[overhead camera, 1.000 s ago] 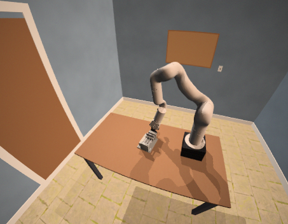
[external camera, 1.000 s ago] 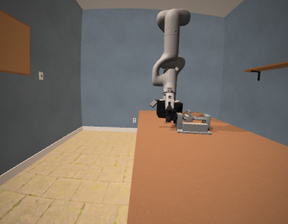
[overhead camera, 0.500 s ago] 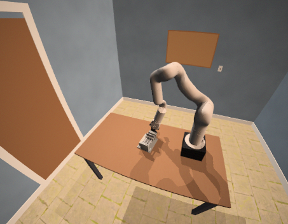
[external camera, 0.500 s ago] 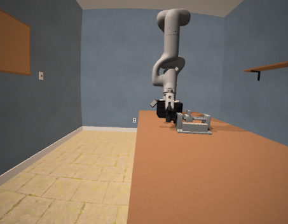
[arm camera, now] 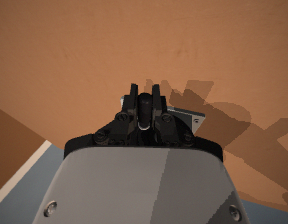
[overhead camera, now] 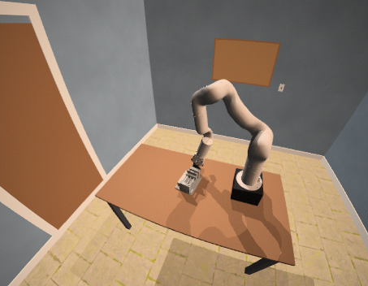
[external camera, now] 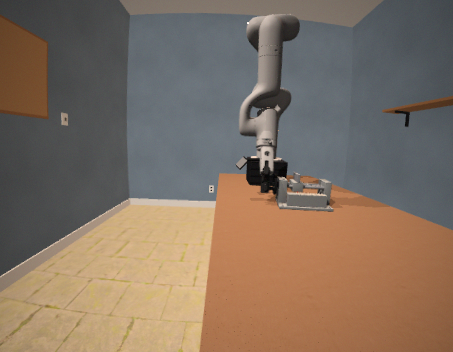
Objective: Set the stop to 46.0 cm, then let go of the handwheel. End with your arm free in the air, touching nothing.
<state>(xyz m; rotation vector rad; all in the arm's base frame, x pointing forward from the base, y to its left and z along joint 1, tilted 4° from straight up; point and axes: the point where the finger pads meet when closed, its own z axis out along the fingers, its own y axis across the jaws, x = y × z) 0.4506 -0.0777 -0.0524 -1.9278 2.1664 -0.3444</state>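
The grey stop device [overhead camera: 185, 186] [external camera: 306, 200] stands on the table, with rails between two end blocks and a sliding block [external camera: 296, 184] on them. A corner of its base plate [arm camera: 197, 120] shows in the wrist view. My gripper [overhead camera: 196, 166] [external camera: 268, 190] [arm camera: 144, 93] is at the device's end, shut on the black handle [arm camera: 145, 104] of the handwheel, with one finger on each side of it. The rest of the handwheel is hidden by the gripper. The scale and the stop's reading are too small to tell.
The brown table [overhead camera: 140, 179] [external camera: 272, 280] bears the device and the arm's black base [overhead camera: 246, 194]. The arm arches above them. A wall shelf [external camera: 424, 104] is at the right in the exterior view.
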